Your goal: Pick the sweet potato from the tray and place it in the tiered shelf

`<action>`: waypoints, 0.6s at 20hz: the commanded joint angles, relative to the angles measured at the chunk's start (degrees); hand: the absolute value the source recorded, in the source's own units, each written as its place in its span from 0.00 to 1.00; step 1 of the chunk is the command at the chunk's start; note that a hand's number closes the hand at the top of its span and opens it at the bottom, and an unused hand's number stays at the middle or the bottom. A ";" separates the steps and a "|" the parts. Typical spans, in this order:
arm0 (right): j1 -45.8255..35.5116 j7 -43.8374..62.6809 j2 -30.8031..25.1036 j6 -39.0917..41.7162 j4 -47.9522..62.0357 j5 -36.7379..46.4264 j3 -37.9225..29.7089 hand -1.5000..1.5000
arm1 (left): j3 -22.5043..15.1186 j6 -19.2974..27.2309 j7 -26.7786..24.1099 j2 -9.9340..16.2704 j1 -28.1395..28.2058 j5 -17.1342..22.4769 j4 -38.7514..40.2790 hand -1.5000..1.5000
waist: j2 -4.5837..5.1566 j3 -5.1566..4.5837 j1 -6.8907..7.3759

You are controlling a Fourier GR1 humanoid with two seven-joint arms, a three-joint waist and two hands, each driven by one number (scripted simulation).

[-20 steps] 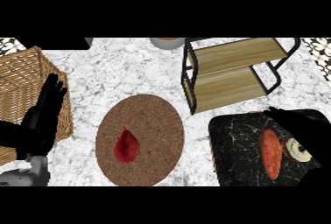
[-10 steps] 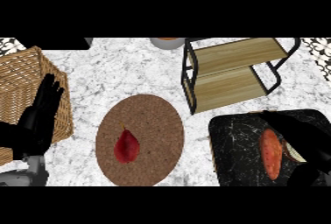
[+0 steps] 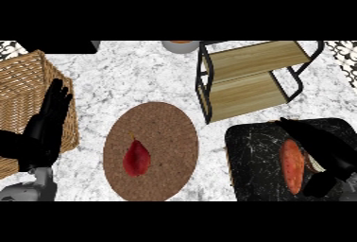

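Note:
The orange sweet potato lies lengthwise on the right half of a black marbled tray at the lower right. My right hand is over the tray's right side, its fingers stretched along the potato's right flank and the thumb near the potato's lower end; the hand is open and does not enclose the potato. The wooden tiered shelf with a black frame stands just behind the tray, at the upper right. My left hand rests open, fingers up, at the left edge over a wicker basket.
A wicker basket fills the left side. A round woven mat in the middle carries a red pear. A grey bowl sits at the counter's back edge.
My right hand has moved left and down onto the tray, closing up against the sweet potato's right side. The left hand has barely shifted.

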 commanded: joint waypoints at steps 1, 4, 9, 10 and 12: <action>-1.60 -1.55 3.09 1.00 2.24 2.94 -0.74 0.00 | -0.28 -0.14 -0.33 -2.27 2.02 -2.27 -1.52 0.50 | -0.01 0.00 0.06; 1.37 -3.31 3.79 -1.57 2.68 4.81 -0.23 0.00 | -0.42 -0.04 -3.70 -4.30 1.94 -2.64 2.24 0.50 | 0.01 0.00 -0.04; 0.64 -5.08 6.04 -2.06 7.98 7.93 0.49 0.00 | 2.53 -3.77 3.23 -0.69 1.31 -0.92 -4.15 0.50 | 0.00 0.01 0.09; -0.70 -3.30 7.56 -1.02 9.24 8.35 1.74 1.00 | -0.46 -1.09 -3.21 -4.90 4.15 -3.70 -1.12 0.50 | 0.04 0.00 0.16; 1.91 -5.05 5.23 1.63 3.93 9.10 1.57 1.00 | 2.39 -2.59 -0.05 -2.92 1.57 -2.61 -0.76 0.50 | -0.01 -0.01 -0.06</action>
